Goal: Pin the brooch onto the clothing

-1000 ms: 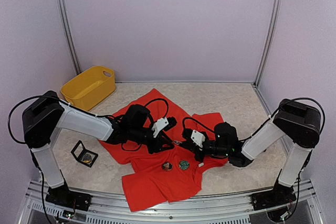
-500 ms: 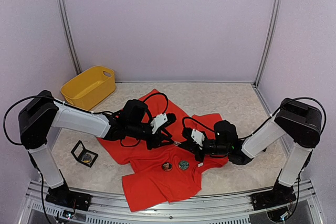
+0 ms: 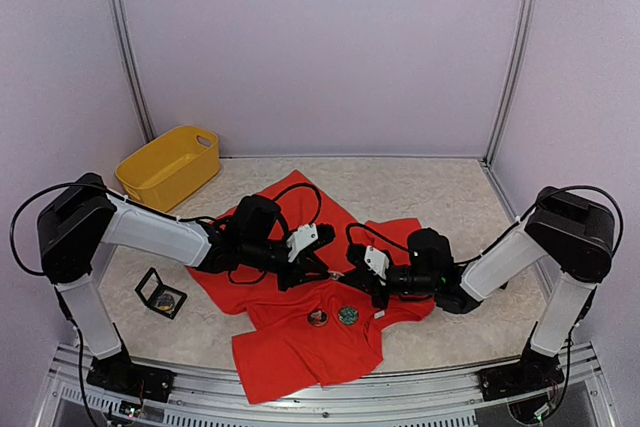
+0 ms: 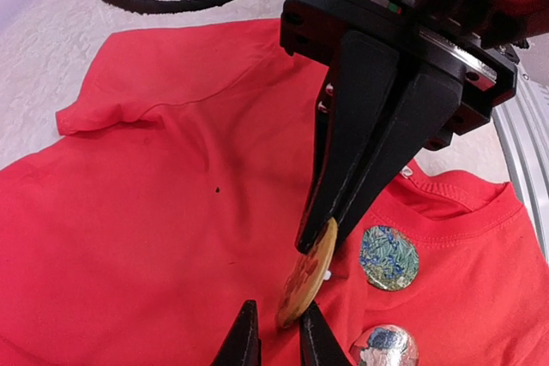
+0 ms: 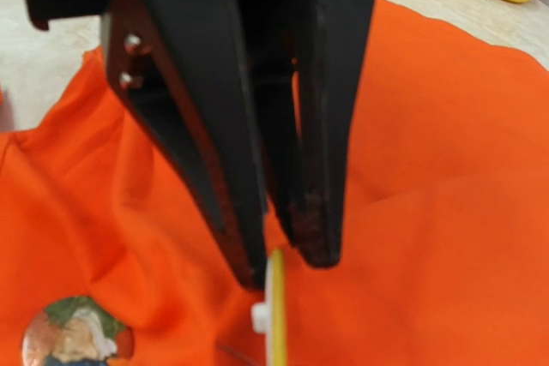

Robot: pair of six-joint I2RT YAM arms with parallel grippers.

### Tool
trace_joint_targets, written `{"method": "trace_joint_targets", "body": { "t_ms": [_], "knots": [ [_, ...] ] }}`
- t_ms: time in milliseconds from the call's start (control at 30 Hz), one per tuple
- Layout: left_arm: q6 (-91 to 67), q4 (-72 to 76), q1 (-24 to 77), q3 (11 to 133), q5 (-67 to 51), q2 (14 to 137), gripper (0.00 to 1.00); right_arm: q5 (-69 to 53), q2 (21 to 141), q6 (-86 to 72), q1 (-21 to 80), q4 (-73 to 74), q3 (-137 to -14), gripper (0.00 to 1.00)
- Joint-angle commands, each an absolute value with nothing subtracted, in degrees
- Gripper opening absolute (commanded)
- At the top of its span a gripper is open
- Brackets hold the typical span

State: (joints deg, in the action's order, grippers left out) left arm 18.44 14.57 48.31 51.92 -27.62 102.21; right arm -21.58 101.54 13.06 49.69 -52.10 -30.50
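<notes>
The clothing, a red T-shirt, lies spread on the table. Above its chest the two grippers meet tip to tip. My right gripper is shut on the upper rim of the brooch, a round yellow badge with a red picture, held on edge just over the cloth. My left gripper is narrowly open around the brooch's free rim. One finger touches it and a small gap shows at the other. The right gripper's own fingertips lie below the right wrist view.
Two other round badges sit on the shirt below the collar. A yellow basket stands at the back left. A small open black box lies on the table by the left arm.
My left gripper's jaws have narrowed around the brooch's free rim, and that arm has shifted slightly. The right arm has held still with the brooch.
</notes>
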Motion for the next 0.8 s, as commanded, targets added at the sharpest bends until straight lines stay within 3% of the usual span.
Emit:
{"method": "trace_joint_targets", "body": {
  "t_ms": [0,167,333,767],
  "knots": [
    [19.4,14.7,48.6,53.6,-29.4,103.7,0.15,-23.3,100.3,13.6,49.2,-51.9,-31.9,0.0],
    [19.6,14.4,49.0,54.0,-29.1,103.9,0.13,-23.7,100.2,14.0,49.2,-51.5,-32.3,0.0],
    [19.7,14.4,49.5,54.3,-30.3,103.8,0.0,-23.9,100.3,14.3,49.2,-51.3,-32.3,0.0],
    [20.5,10.0,49.4,55.3,-30.2,101.6,0.0,-19.8,92.1,15.1,46.1,-42.5,-27.3,0.11]
  ]
}}
